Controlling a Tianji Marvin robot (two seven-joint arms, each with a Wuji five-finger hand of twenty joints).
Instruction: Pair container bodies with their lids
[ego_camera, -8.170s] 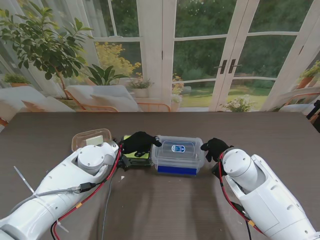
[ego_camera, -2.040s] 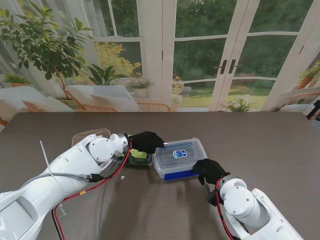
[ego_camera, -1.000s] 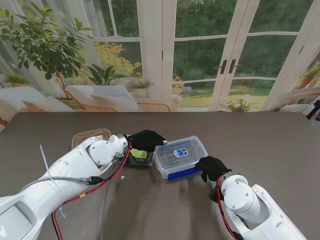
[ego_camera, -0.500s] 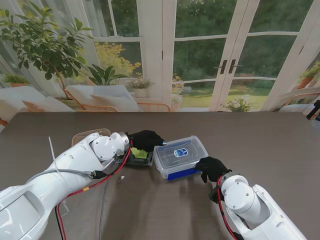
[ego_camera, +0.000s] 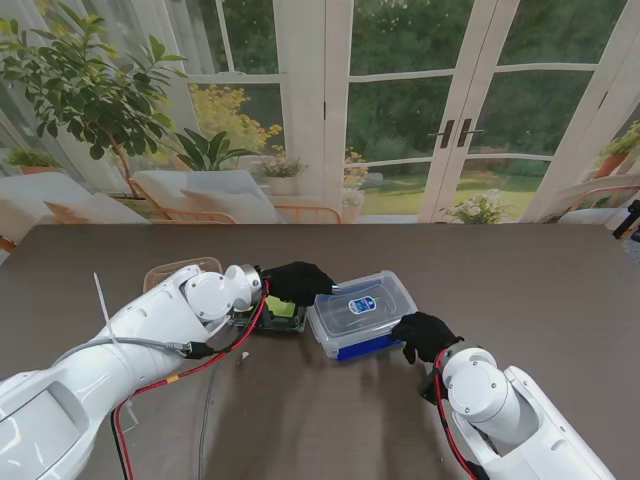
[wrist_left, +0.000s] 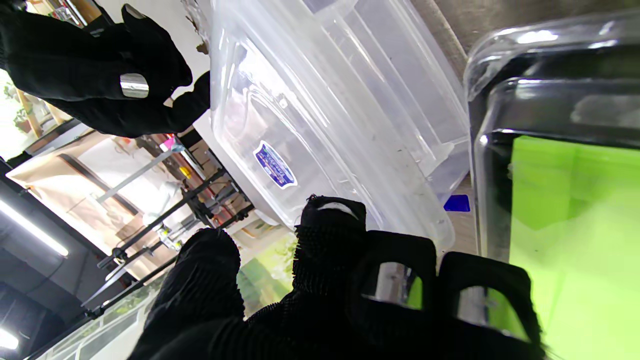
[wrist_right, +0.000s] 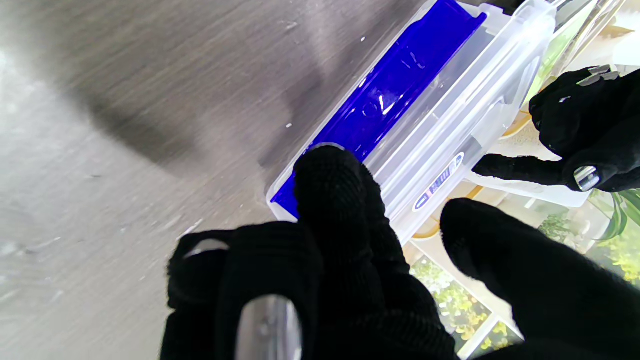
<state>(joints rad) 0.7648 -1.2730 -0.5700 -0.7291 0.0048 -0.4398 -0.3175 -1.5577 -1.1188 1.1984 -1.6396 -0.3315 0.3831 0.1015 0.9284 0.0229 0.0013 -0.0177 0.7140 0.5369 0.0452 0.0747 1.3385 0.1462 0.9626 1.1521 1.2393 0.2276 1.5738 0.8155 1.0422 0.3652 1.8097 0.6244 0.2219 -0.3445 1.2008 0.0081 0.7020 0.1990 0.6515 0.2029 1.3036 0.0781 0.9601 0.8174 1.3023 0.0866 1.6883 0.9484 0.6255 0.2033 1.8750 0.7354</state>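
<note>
A clear plastic box (ego_camera: 360, 310) with a blue label lies skewed at the table's middle, and its blue latch (ego_camera: 362, 348) shows along the side nearer to me. My left hand (ego_camera: 297, 281) rests against the box's far left corner, fingers loosely curled, one finger laid along the rim. My right hand (ego_camera: 425, 335) is at the near right corner, forefinger pressed on the blue latch (wrist_right: 380, 115) and thumb over the top of the box (wrist_right: 450, 125). In the left wrist view the box (wrist_left: 320, 115) lies beside a black tray holding something green (wrist_left: 565, 210).
The black tray with the green content (ego_camera: 278, 315) sits just left of the box, partly under my left wrist. A clear amber-tinted container (ego_camera: 172, 272) stands farther left. Red and grey cables hang along my left arm. Glass doors and plants stand beyond the table's far edge.
Since the oldest frame the box has turned, its right end now farther from me, and my right hand came to its near right corner. Over the last second little has moved.
</note>
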